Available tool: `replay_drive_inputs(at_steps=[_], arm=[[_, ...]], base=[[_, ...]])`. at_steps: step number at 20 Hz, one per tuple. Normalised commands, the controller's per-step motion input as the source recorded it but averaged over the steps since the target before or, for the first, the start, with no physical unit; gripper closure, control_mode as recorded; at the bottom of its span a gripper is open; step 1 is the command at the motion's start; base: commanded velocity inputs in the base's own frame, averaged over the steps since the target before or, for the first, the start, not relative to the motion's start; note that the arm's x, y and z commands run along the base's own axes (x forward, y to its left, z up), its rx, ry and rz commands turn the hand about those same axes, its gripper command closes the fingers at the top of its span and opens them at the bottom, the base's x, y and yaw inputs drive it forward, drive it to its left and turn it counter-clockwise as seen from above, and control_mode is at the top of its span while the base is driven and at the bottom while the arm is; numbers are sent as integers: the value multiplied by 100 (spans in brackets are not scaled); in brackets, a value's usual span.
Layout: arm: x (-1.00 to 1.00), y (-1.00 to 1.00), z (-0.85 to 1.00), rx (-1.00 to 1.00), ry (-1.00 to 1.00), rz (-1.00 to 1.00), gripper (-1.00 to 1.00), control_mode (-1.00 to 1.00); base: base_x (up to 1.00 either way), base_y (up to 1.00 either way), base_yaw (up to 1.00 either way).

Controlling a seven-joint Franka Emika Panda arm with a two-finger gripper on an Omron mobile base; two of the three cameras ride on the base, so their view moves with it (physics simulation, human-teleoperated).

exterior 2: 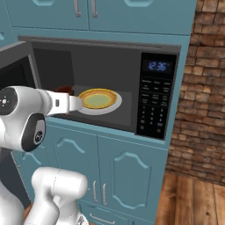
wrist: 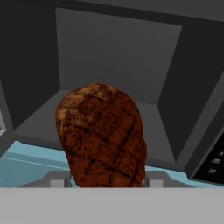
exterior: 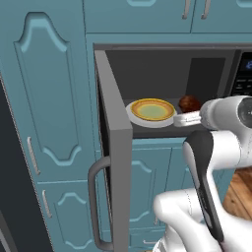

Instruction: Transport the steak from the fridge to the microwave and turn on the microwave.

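fingers: tips (wrist: 151,181) barely peek up either side of the steak (wrist: 103,138), pressed vs its flanks; closed onto the meat, gap just as wide as the lump.
gripper: (wrist: 105,183) holding steak up off the floor at the cavity mouth, pointing inward; prob. so it can go in w/o dragging on the sill.
steak: in the grip, at the front of the microwave (exterior: 167,64) opening, right of the plate in left base view (exterior: 189,103); not set down yet, judging by hand view.
plate: white w/ yellow centre (exterior: 151,112), sits mid-cavity floor; steak is beside it, not on it. Drop spot likely bare floor or the plate, can't tell which.
door: swung fully open to the left (exterior: 115,147), handle (exterior: 96,206) facing the base; gives arm a clear way in.
keypad: black strip (exterior 2: 153,110) on right w/ lit clock; untouched, start step still to do after door shuts.
hidden: fingers mostly covered by meat; in right base view the arm's wrist blocks nearly all of the steak (exterior 2: 65,89); contact under the steak not visible.
cut off: cabinets (exterior: 44,98) around microwave run past frame edges.
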Motion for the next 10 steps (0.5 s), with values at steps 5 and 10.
replay_drive_inputs(at_steps=[5, 10], arm=[[25, 0, -10, 0, 0, 0, 100, -100], [24, 0, -10, 0, 0, 0, 100, -100]], base=[[0, 0, 0], [0, 0, 0]])
